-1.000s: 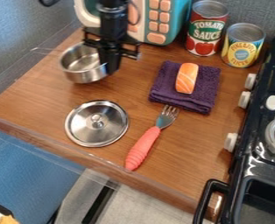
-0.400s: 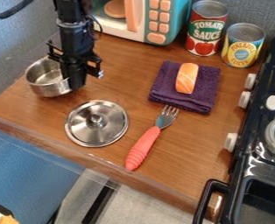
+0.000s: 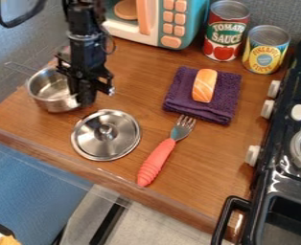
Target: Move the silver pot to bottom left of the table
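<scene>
The silver pot is toward ten o'clock on the table, its three-o'clock wall pinched by the gripper, which hangs nearly upright. Since the first frame, both have shifted toward eight o'clock.
</scene>
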